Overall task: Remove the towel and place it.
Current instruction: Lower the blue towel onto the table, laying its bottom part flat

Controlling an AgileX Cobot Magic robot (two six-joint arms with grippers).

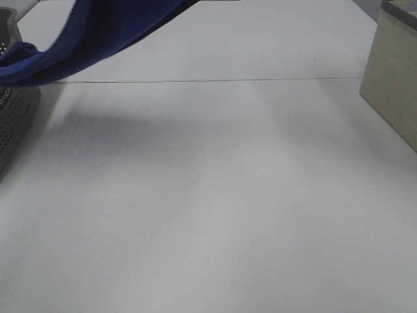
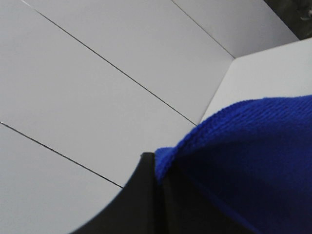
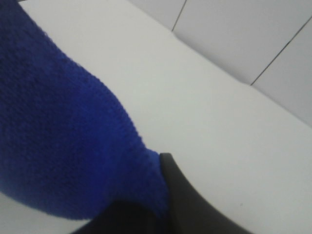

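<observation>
the left gripper and the right gripper both pinch the towel, hanging at eleven o'clock, so it is best to lower both ends evenly onto the worktop.

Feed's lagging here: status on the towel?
Left gripper and right gripper shut on the towel. Towel raised off the table, low end over grey perforated case. Beige box far right, apart.

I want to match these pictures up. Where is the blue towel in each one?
Exterior high: the towel hangs in the top left corner, above the table.
Left wrist: it bunches right at the left gripper, close to the camera.
Right wrist: it bunches right at the right gripper, also close up.
Shared landmark: the white table shows in all three.
</observation>
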